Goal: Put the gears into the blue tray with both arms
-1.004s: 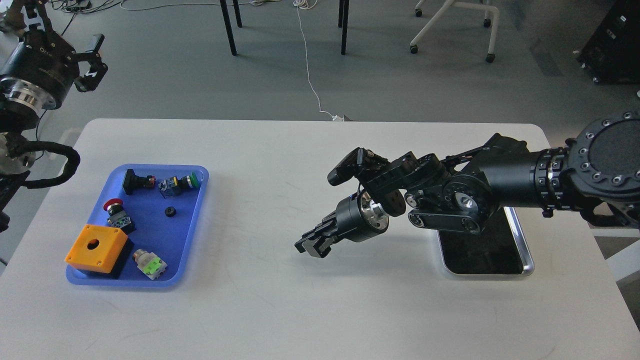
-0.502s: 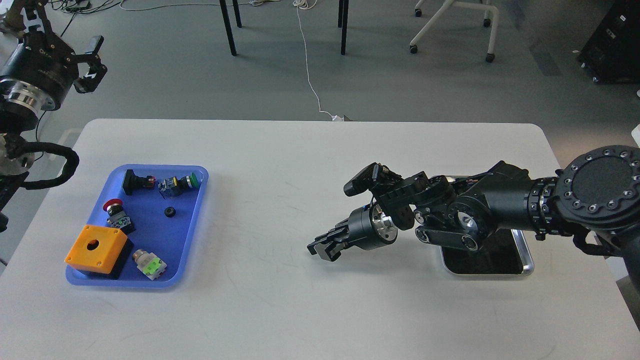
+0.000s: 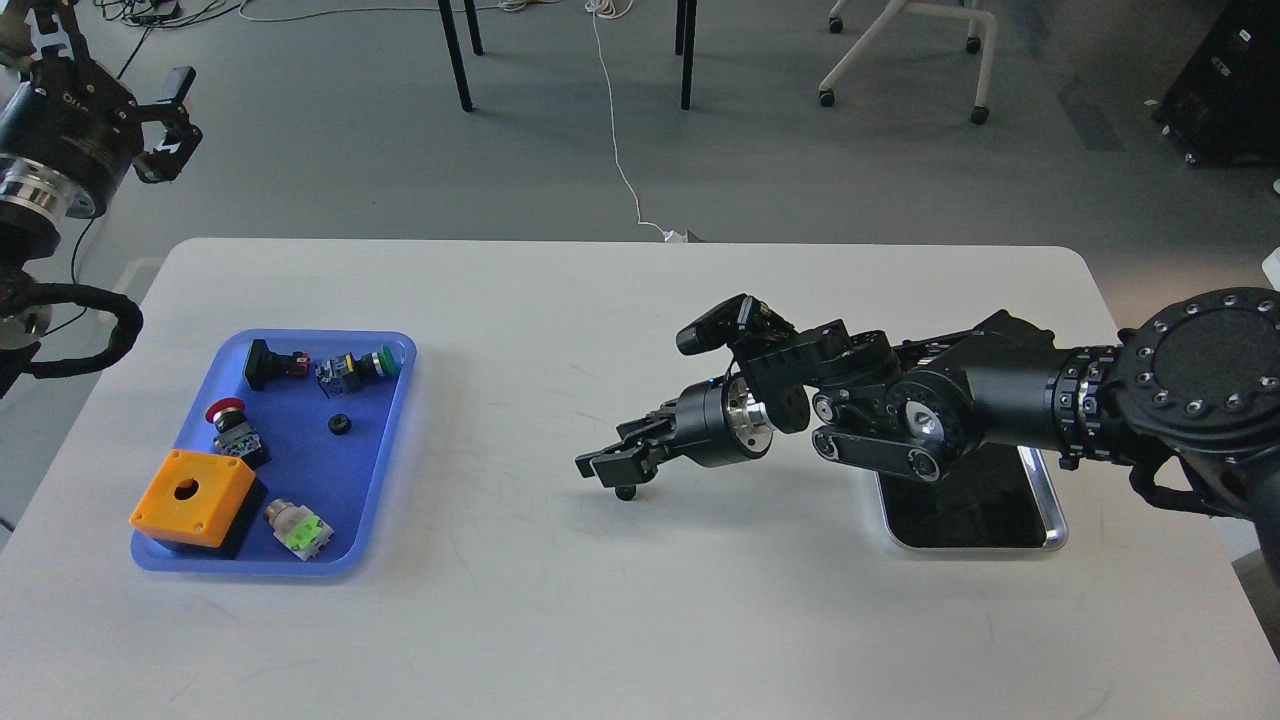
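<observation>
The blue tray (image 3: 398,440) lies at the left of the white table, and one small black gear (image 3: 340,423) rests on its floor among push-button switches. Another gear (image 3: 627,492) sits at the table's middle, right under the fingers of my right gripper (image 3: 612,467). That gripper reaches in low from the right; its fingers look spread and do not clamp the gear. My left gripper (image 3: 165,120) hangs open high at the far left, beyond the table's back edge and well away from the tray.
The blue tray also holds an orange box (image 3: 192,497), a red-capped switch (image 3: 228,415), a green-capped switch (image 3: 358,367) and a green-and-white part (image 3: 298,528). A silver metal tray (image 3: 1050,510) with a dark bottom lies under my right forearm. Chair and table legs stand on the floor behind.
My right gripper has moved left and slightly toward the table's back, and a gear now shows beneath its fingers. My left gripper has drifted slightly left.
</observation>
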